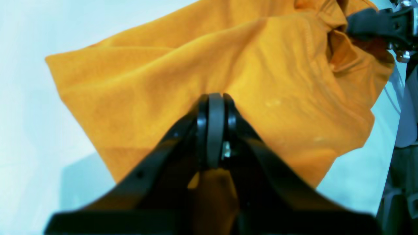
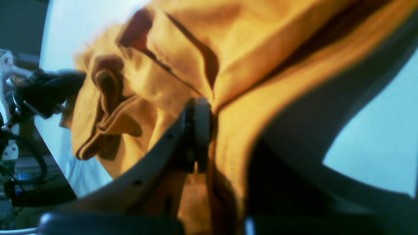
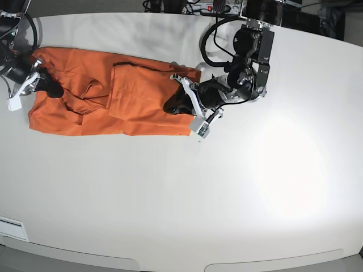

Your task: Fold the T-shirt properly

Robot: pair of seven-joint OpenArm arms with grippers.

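From my remote seat I see my left tool (image 1: 215, 98) reaching in from the far side of the white desk (image 3: 238, 192), its arm slanting down so the closed fingers point toward the middle of the orange T-shirt (image 3: 144, 99), near the end of the folded part; whether they pinch any cloth I can't tell. My right tool (image 2: 212, 104) comes in from the far corner at the other end, its jaws shut on a raised, bunched ridge of the T-shirt, which lies along the desk's far side as a long, partly folded strip, rumpled around that grip.
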